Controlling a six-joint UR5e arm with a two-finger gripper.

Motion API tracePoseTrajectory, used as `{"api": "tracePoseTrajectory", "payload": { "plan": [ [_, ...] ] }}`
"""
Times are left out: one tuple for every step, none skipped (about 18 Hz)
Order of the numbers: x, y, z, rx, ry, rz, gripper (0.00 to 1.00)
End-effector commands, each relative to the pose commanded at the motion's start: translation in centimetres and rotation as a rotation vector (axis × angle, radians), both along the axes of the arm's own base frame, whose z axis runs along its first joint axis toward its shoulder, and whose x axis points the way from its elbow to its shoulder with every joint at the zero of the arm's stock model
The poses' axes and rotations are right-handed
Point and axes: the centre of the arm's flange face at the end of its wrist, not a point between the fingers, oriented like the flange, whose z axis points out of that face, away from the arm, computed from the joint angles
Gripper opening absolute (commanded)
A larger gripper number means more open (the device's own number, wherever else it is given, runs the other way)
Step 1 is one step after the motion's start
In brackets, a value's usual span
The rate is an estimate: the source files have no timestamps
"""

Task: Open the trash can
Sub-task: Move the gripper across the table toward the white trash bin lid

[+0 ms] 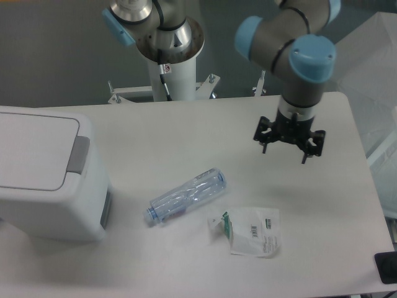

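The trash can (pixel 49 180) is a large boxy white bin at the table's left edge. Its flat white lid (pixel 34 152) lies down flat, with the grey push tab (pixel 77 155) on the lid's right side. My gripper (pixel 288 138) hangs over the right half of the table, far to the right of the bin and touching nothing. It points straight down, and the fingers show below the wrist, with the jaws wide open.
A clear plastic bottle (pixel 186 195) lies on its side mid-table. A crumpled white wrapper (pixel 251 231) lies to its lower right. The arm's white base column (pixel 173 68) stands at the back, and a dark object (pixel 386 267) sits at the lower right corner.
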Motion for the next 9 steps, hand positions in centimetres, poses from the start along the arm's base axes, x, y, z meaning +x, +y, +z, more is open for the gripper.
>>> {"api": "tracePoseTrajectory", "payload": {
  "plan": [
    [1.2, 0.8, 1.4, 0.001, -0.036, 0.01, 1.0],
    [1.9, 1.2, 2.7, 0.002, -0.07, 0.023, 1.0],
    [2.6, 1.9, 3.6, 0.006, -0.113, 0.028, 1.0],
    [3.6, 2.8, 4.8, 0.02, -0.146, 0.031, 1.0],
    [4.4, 3.7, 5.9, 0.033, -0.167, 0.043, 1.0],
    [5.2, 4.7, 7.0, 0.051, -0.177, 0.051, 1.0],
    [6.0, 5.7, 7.8, 0.076, -0.188, 0.067, 1.0],
    [6.8, 6.5, 8.3, 0.1, -0.205, 0.082, 1.0],
    [7.5, 7.3, 8.6, 0.124, -0.227, 0.094, 1.0]
  ]
}}
